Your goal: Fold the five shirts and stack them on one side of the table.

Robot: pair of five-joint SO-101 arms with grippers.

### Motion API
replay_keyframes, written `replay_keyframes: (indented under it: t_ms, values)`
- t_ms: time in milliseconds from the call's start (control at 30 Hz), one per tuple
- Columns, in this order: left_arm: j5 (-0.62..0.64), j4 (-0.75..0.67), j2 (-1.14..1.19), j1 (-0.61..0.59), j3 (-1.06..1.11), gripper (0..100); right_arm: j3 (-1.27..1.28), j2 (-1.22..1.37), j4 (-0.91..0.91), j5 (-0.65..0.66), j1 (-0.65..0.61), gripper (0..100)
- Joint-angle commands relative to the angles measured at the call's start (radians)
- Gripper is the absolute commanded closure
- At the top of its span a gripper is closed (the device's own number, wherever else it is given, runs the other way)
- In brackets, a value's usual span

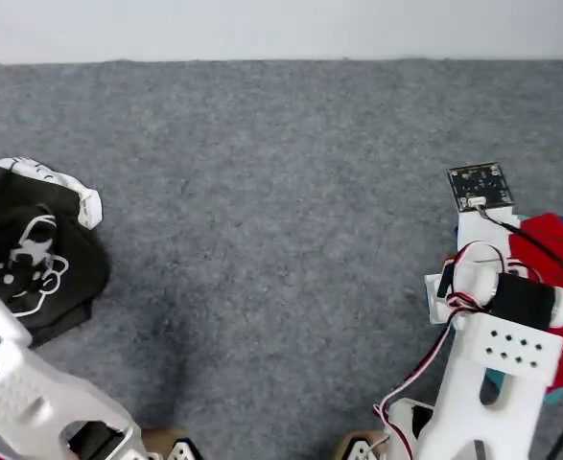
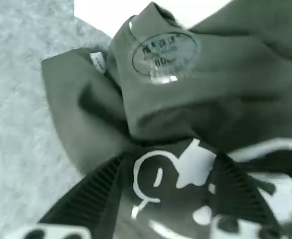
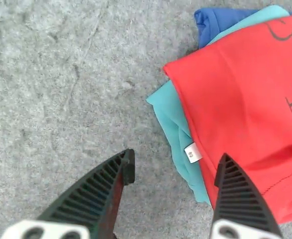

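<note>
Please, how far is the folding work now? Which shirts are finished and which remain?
Done, it seems: a red shirt lies folded on a teal shirt and a blue shirt at the right side of the table. In hand: the open left gripper is over the crumpled black shirt. Left: fold it and stack it, then the white one under it. I count five shirts.
</note>
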Motion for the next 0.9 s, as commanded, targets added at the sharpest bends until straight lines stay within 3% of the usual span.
replay_keyframes:
  t_ms: [0, 167, 367, 500, 667, 767, 867]
  values:
    - [-0.005, -0.075, 0.066, -0.003, -0.031, 80, -0.002, -0.021, -0.016, 0.009, -0.015, 73.2]
    - [-0.006, -0.078, 0.086, 0.018, -0.031, 100, -0.002, -0.022, -0.016, 0.009, -0.019, 73.2]
    - [-0.008, 0.130, -0.117, 0.201, -0.113, 99, -0.002, -0.024, -0.016, 0.009, -0.019, 73.2]
    - [-0.008, 0.261, -0.296, 0.457, -0.209, 99, -0.002, -0.024, -0.016, 0.009, -0.019, 73.2]
    - [-0.014, 0.298, -0.459, 0.881, -0.234, 99, -0.002, -0.024, -0.016, 0.009, -0.015, 73.2]
    - [-0.117, 0.298, -0.489, 1.079, -0.234, 99, -0.002, -0.024, -0.015, 0.009, -0.015, 73.2]
    - [-0.255, 0.318, -0.470, 1.201, -0.191, 99, -0.002, -0.024, -0.013, 0.009, -0.013, 73.2]
